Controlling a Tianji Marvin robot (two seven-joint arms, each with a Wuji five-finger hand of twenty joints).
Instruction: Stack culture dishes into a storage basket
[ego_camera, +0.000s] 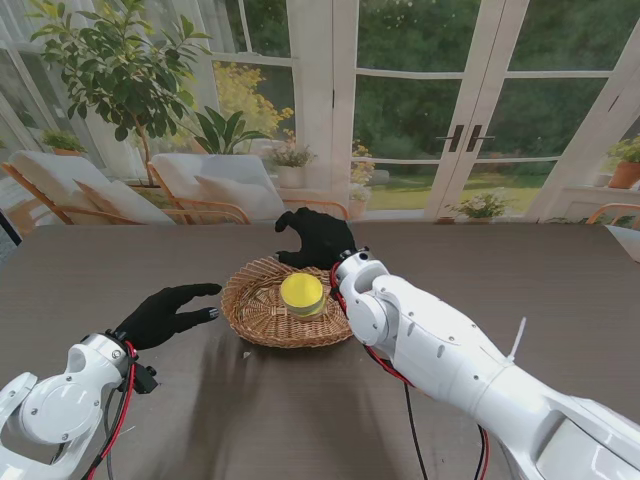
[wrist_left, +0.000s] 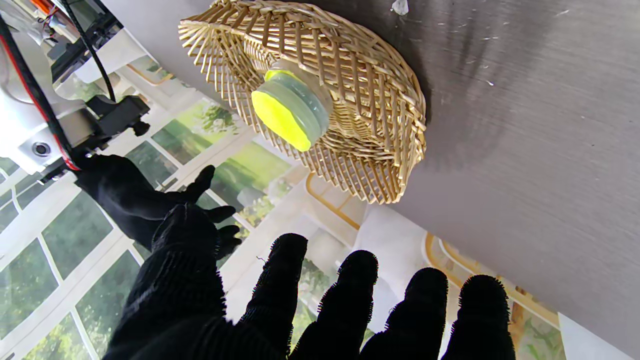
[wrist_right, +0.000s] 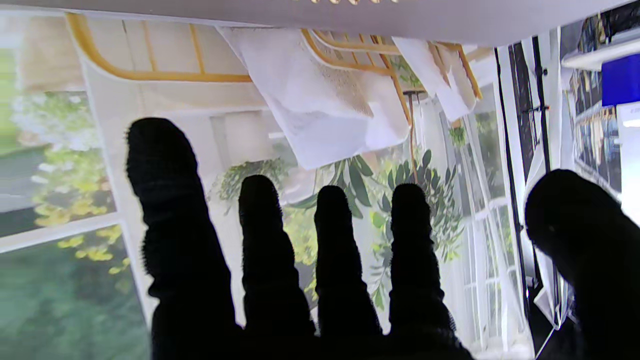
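Culture dishes: yellow stack sitting in the middle of the wicker basket, on the basket floor, clear of the rim. Left wrist view shows the stack side-on: translucent layered walls, yellow top face; can't count the layers for certain. Stand view gives the yellow top and part of the side wall below it.

Basket sits mid-table on the grey table. Left wrist view shows its open weave and a small white scrap on the table beside it; too small to identify.

Right hand: beyond the far rim of the basket, fingers curled loosely and apart, holding nothing. Right wrist view confirms fingers separated, thumb off to the side, nothing between them; it sees only the room and windows past the table edge, with just a sliver of basket.

Left hand: left of the basket, near but not touching, fingers extended and spread, empty. Left wrist view shows its fingertips apart and also catches the right hand.
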